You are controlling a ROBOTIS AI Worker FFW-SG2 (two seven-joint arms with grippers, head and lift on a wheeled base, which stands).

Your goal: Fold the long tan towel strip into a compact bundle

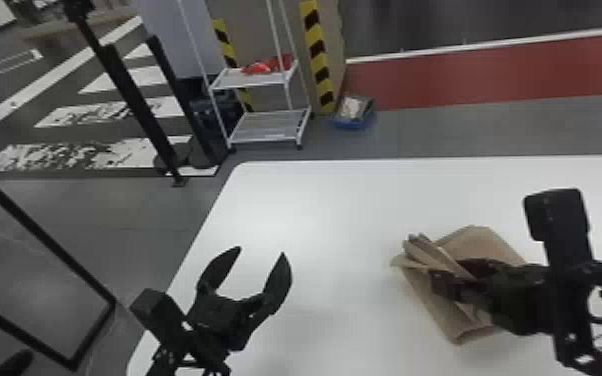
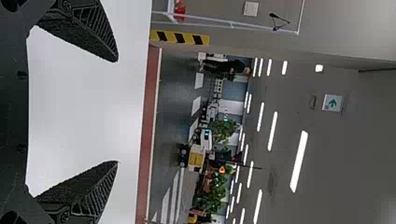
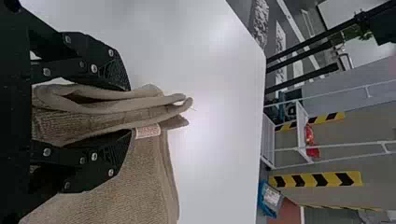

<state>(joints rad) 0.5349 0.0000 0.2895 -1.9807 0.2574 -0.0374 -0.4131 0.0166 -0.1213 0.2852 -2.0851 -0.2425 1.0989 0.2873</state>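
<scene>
Tan towel strip (image 1: pixel 480 242): on the white tabletop (image 1: pixel 335 205), toward the robot's right, partly folded. A flatter part spreads beneath and around the gathered layers; its corners poke out at odd angles, so the outline is uneven. The edge nearest the robot has a rounded fold.

Right claw (image 1: pixel 446 272): at the towel, coming in from the towel's right. It is gripping a bunch of the towel's layers, one black finger on either side of the bunch. Right wrist view gives the detail: several thick, rounded folds stacked between the fingers, loop ends poking out past the fingertips. Small pale label (image 3: pixel 147 131) sewn on the towel, just beside one fingertip. Broad ribbed-looking cloth continues past that finger, lying lower than the bunch.

Left claw (image 1: pixel 261 252): well apart from the towel, to its left, over the tabletop near the side edge. Fingers spread wide, nothing between them.

Farther off, beyond the towel and to its left: a white wheeled rack (image 1: pixel 267 125), red items (image 1: pixel 262 67) on its upper shelf. Blue tray (image 1: pixel 352 123) on the floor, nearer the towel's line than the rack.
</scene>
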